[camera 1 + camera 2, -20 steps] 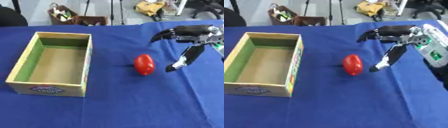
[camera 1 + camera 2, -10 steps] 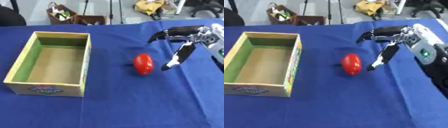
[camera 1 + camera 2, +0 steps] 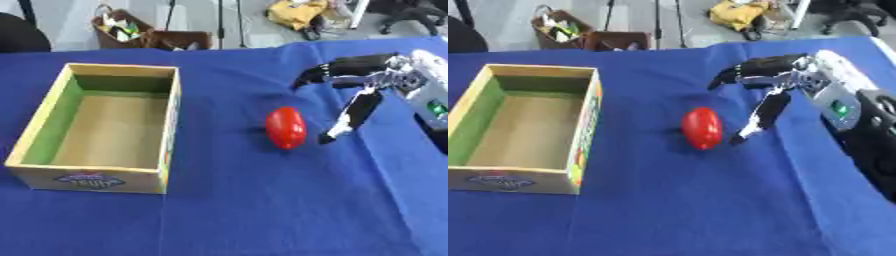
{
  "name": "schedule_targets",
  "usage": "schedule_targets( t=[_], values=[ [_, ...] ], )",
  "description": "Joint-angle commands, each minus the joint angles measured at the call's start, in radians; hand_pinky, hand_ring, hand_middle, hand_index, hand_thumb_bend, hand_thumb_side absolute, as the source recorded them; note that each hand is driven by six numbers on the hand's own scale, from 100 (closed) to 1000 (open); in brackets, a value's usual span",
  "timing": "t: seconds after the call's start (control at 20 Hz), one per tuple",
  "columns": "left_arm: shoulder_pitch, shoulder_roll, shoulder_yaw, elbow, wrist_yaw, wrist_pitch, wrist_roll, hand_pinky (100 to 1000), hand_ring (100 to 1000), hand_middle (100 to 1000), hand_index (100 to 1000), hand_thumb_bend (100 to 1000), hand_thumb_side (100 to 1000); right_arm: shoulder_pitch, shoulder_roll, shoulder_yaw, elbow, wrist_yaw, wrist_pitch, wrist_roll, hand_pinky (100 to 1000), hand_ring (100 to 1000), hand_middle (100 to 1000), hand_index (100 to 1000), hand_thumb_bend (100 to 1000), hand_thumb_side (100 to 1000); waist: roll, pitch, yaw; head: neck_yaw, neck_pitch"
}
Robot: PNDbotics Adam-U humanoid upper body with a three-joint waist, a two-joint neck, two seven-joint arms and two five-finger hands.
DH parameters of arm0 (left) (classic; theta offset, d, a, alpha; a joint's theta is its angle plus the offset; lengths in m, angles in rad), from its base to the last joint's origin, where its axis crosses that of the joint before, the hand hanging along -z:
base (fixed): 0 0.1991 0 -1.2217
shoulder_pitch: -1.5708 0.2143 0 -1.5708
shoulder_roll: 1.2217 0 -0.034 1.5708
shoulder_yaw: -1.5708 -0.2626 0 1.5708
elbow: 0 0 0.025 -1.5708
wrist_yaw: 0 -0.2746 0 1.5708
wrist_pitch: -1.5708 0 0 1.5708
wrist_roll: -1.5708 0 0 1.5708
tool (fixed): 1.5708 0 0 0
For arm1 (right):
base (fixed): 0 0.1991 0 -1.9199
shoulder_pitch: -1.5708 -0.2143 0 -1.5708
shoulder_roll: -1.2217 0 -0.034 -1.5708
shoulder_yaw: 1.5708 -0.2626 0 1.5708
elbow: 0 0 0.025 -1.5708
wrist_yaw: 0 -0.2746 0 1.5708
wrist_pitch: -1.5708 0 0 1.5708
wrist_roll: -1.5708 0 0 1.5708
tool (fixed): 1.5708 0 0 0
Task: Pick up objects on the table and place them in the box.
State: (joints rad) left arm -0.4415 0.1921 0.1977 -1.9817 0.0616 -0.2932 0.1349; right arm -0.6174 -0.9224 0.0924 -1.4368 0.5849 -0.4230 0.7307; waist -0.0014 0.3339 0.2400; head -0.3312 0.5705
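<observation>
Blue cloth covers the surface; a red object [image 3: 285,127] lies right of the box [image 3: 101,126]. It looks smooth, light, rounded and likely slippery, so pinch its middle; right hand [image 3: 773,80] hovers just right, fingers [image 3: 756,117] spread apart

Red object [image 3: 285,127], blue cloth [image 3: 262,210], tan box [image 3: 98,128] with green inner walls.

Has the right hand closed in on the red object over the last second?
Yes. The right hand has shifted left toward the red object; its thumb tip is now just beside it, not touching.

A lab or studio: tripod legs [image 3: 232,22] and gear bags [image 3: 296,12] behind a blue-clothed table [image 3: 262,210].
</observation>
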Motion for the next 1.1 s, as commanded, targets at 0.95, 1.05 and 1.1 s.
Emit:
schedule_targets(
  t=[0.95,1.05,1.1],
  values=[
    [0.003,0.010,-0.004,-0.018,0.005,0.004,-0.009,162,459,542,666,100,882,-0.090,0.104,-0.030,0.067,0.171,0.116,0.080,935,956,940,1000,629,533,0.020,-0.025,-0.012,-0.008,-0.037],
    [0.005,0.010,-0.004,-0.018,0.005,0.004,-0.009,161,459,542,666,100,882,-0.089,0.111,-0.030,0.068,0.174,0.118,0.087,937,959,942,1000,628,531,0.022,-0.026,-0.012,-0.006,-0.037],
    [0.006,0.010,-0.003,-0.018,0.005,0.005,-0.009,161,459,542,666,100,882,-0.088,0.113,-0.029,0.066,0.174,0.117,0.088,935,954,940,1000,632,523,0.022,-0.026,-0.012,-0.005,-0.038]
  ],
)
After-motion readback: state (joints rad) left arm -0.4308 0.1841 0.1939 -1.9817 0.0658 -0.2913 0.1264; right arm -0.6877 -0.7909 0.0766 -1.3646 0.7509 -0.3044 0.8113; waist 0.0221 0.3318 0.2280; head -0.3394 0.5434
